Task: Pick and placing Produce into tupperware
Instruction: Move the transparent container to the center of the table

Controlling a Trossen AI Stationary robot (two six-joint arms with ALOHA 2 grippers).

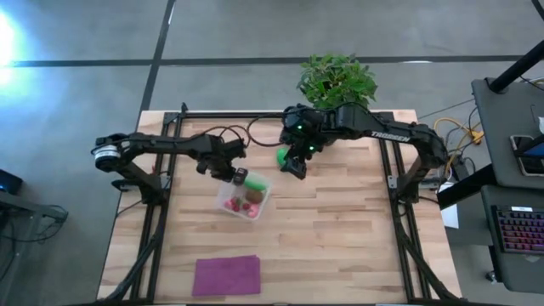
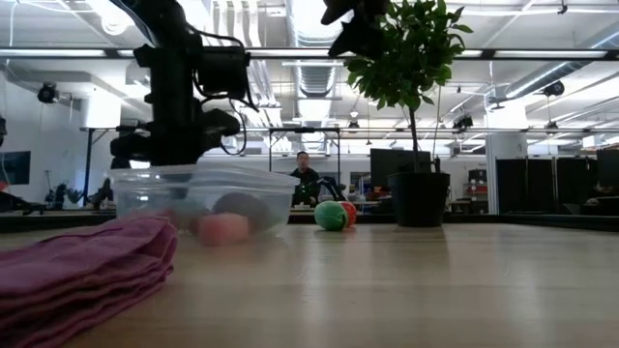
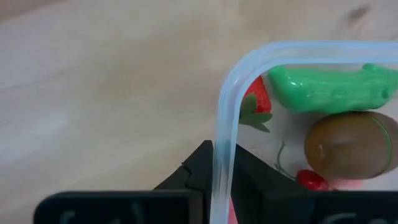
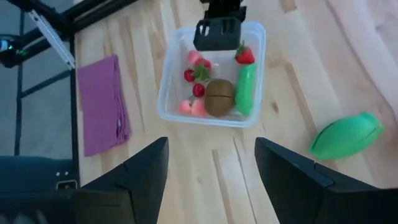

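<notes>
The clear tupperware (image 1: 245, 201) stands on the wooden table and holds several produce pieces: a long green one (image 3: 329, 87), a brown kiwi (image 3: 348, 144), a strawberry (image 3: 256, 102) and small red ones (image 4: 189, 74). My left gripper (image 1: 234, 177) is shut on its rim. A green oval piece (image 4: 345, 134) lies loose on the table beyond the tupperware, with a red piece (image 2: 349, 213) beside it. My right gripper (image 4: 211, 180) hangs open above the table near the green oval piece (image 1: 281, 155), with nothing between its fingers. My left gripper pinches the tupperware's wall at the rim (image 3: 217, 163), on the far left side close to a rounded corner. One finger (image 3: 249, 180) is inside the tupperware and one (image 3: 193, 171) outside. The fingers come from above, pointing steeply down. The tupperware sits with its bottom on the table.
A folded purple cloth (image 1: 226, 275) lies near the table's front edge. A potted plant (image 1: 337, 81) stands at the far edge, behind my right arm. Bare wood stretches to the right of the tupperware. People and desks show in the room beyond the table.
</notes>
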